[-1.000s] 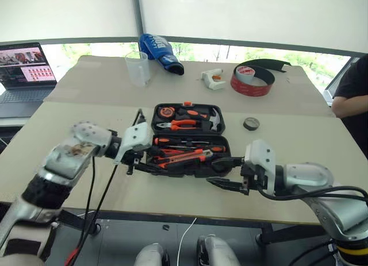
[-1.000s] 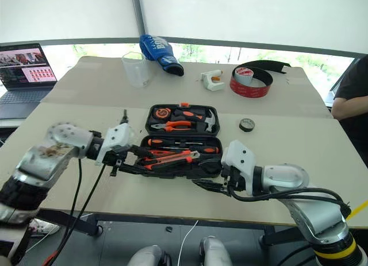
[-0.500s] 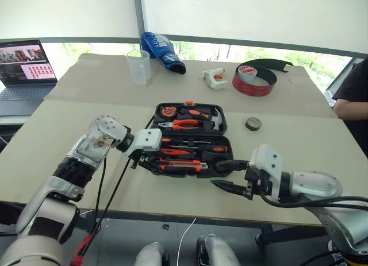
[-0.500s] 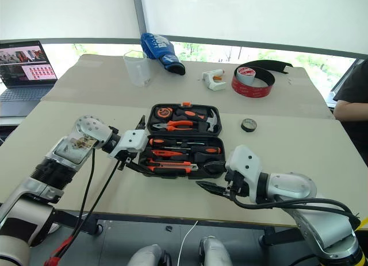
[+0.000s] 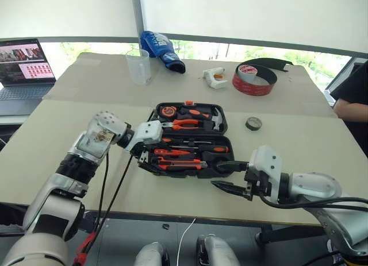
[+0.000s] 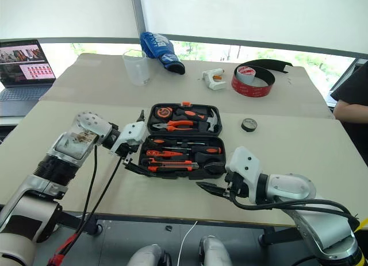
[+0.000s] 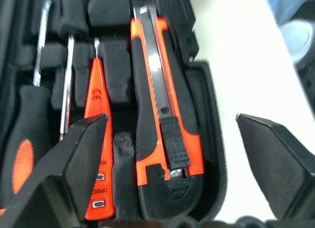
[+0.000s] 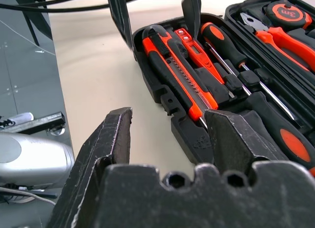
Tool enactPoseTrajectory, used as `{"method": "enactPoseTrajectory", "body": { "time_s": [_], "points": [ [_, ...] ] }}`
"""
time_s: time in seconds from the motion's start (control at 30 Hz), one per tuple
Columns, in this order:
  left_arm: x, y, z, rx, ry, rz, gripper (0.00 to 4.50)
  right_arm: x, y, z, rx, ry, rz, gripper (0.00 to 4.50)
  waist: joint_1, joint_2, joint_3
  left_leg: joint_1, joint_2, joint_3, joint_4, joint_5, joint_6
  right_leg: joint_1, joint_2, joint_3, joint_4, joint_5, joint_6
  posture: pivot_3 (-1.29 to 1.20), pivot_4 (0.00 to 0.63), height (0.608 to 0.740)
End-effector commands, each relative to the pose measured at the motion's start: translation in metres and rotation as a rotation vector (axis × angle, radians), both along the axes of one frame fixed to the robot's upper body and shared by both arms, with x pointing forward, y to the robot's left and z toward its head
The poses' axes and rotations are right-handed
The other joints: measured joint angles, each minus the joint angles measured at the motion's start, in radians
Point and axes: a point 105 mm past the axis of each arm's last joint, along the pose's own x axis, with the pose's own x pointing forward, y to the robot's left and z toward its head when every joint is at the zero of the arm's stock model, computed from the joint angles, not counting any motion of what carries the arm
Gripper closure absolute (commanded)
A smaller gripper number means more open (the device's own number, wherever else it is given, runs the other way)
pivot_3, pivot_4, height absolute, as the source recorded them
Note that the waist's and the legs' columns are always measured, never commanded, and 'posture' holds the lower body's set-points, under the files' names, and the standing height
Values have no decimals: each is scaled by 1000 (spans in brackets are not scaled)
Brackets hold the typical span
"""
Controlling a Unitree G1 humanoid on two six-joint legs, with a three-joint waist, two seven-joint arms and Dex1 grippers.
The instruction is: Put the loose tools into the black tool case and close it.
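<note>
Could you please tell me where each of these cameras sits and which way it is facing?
Left and right eye views: on the head, looking forward and down at the open black tool case on the table; both arms show.
Left wrist view: on the left arm, looking along the open left hand at the utility knife in its slot.
Right wrist view: on the right arm, looking along the open right hand at the case's near edge; the left hand's fingers show beyond.
Shared: all views show the case and the knife.

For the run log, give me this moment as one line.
left tool: open over utility knife | knife: in black tool case | right tool: open | small black tape roll: on table
</note>
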Motion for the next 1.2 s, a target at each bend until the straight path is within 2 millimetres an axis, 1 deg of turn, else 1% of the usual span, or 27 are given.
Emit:
{"method": "enactPoseTrajectory", "body": {
  "time_s": [0.03,0.07,0.1,0.17,0.27,0.33,0.37,0.4,0.47,0.73,0.87,1.0,1.1,1.2],
  "points": [
    [3,8,10,-6,-62,12,551,1,5,9,14,-50,25,1203,0,0,0,0,0,0,0,0,0,0,0,0,0,0,0,0,150,730],
    [4,10,9,1,-64,12,792,1,5,9,15,-51,26,1203,0,0,0,0,0,0,1,0,0,0,0,0,1,0,0,0,150,730],
    [4,12,8,6,-66,12,1128,2,5,9,15,-51,27,1203,0,0,0,0,0,0,2,0,0,0,0,0,1,0,0,0,150,730],
    [3,13,7,16,-69,7,1986,3,6,10,17,-53,28,1203,1,0,0,-1,0,0,4,0,0,0,0,0,1,0,1,0,150,730],
    [2,14,3,38,-82,-8,2964,4,8,11,22,-56,30,1203,1,0,0,-1,0,0,4,0,0,0,0,0,1,0,1,0,150,730],
    [1,14,-1,44,-83,-12,3706,4,9,12,25,-57,32,1203,1,0,0,-2,0,0,4,0,0,0,0,0,1,1,1,0,150,730],
    [2,14,-2,48,-88,-10,3962,4,9,12,27,-56,33,1203,1,0,0,-2,0,0,4,0,0,0,0,0,1,1,0,0,150,730],
    [3,13,-5,58,-97,-3,4446,4,9,13,28,-56,34,1203,1,0,0,-2,0,0,4,0,0,0,0,0,1,1,0,0,150,730],
    [4,14,-11,81,-107,2,4479,5,9,13,29,-55,34,1203,1,0,0,-2,0,0,4,0,0,0,0,0,1,4,-4,0,150,730],
    [4,13,-32,140,-132,-24,4479,5,11,15,35,-54,32,1203,1,1,-1,-1,0,0,4,0,0,0,0,0,1,4,-4,0,150,730],
    [5,12,-33,139,-137,-27,4479,6,11,16,38,-54,28,1203,1,1,-1,0,0,0,4,0,0,2,0,0,2,3,-4,0,150,730],
    [10,12,-21,109,-143,-1,4479,6,10,16,39,-52,24,1203,0,1,-1,1,0,0,4,0,0,2,0,0,1,3,-3,0,150,730],
    [14,18,-1,86,-155,13,4479,6,10,15,40,-51,20,1203,0,1,-1,0,0,0,4,0,0,2,0,0,2,3,-3,0,150,730],
    [10,23,9,76,-132,1,4479,7,10,15,40,-51,18,1203,1,1,-1,-2,0,0,5,0,0,0,0,0,1,3,-3,0,150,730]
  ]
}}
